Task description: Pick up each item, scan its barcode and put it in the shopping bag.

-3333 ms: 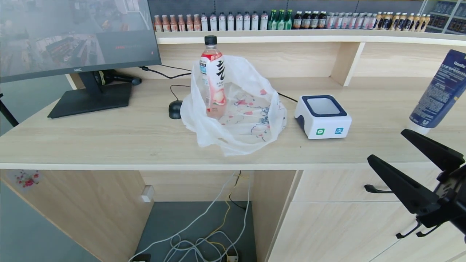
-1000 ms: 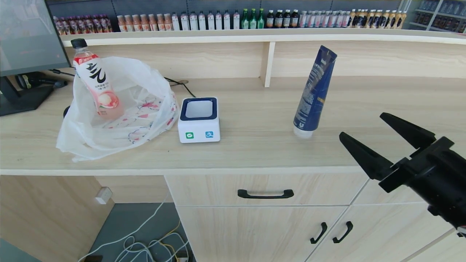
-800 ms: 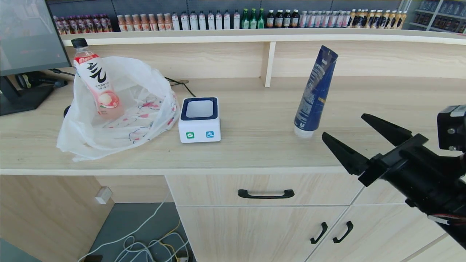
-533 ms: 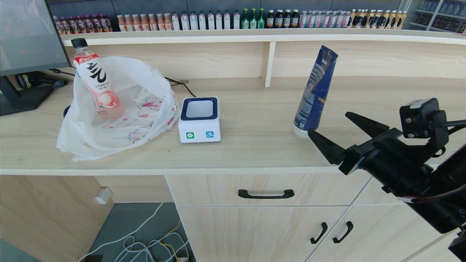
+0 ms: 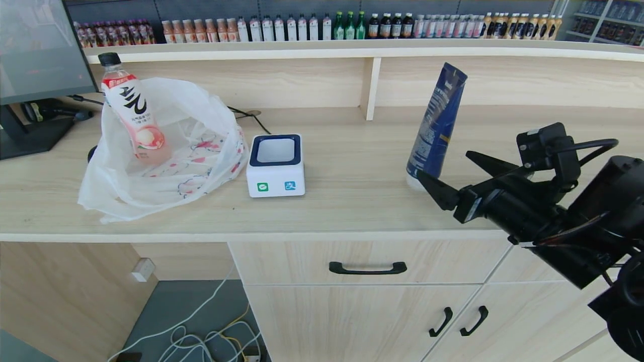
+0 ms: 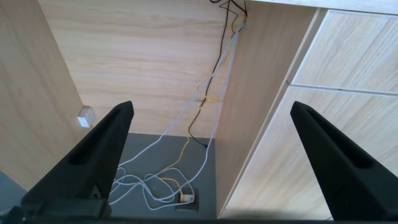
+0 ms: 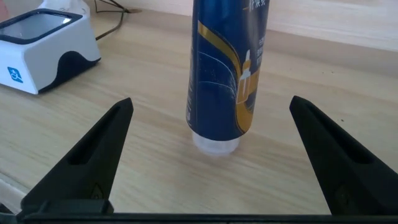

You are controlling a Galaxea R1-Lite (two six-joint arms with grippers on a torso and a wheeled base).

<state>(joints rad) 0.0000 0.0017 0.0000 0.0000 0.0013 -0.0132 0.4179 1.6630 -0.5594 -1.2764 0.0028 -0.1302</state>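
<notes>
Shop checkout, pale wood counter [image 5: 352, 211] across the middle of the head view, a row of drinks on the shelf [image 5: 352, 25] along the top edge, monitor [image 5: 40, 45] at upper left.

Blue tube [image 5: 435, 128] stands on its cap right of centre, leaning a little to the right, crimped end up. Well apart from the scanner [image 5: 275, 166] at centre. Shopping bag [image 5: 201, 151] slumps open at left, close to the scanner's side, with a pink drink bottle [image 5: 132, 113] upright inside.

Right gripper [image 5: 445, 166] is level with the tube's lower part, fingers spread wide, nothing held. In the right wrist view the tube sits between the two fingertips, neither touching it. Left gripper [image 6: 212, 109] hangs below counter level, facing cabinet panels and loose cables [image 6: 186, 162], fingers wide apart, empty.

Handling, by judgement: tube looks light, its walls soft and squeezable, its skin glossy and probably slick. Narrow cap base plus the lean means a nudge from one finger could topple it. Best hold is likely low on the body, just above the cap, where it is roundest and firmest; squeeze gently. Barcode position cannot be told.
</notes>
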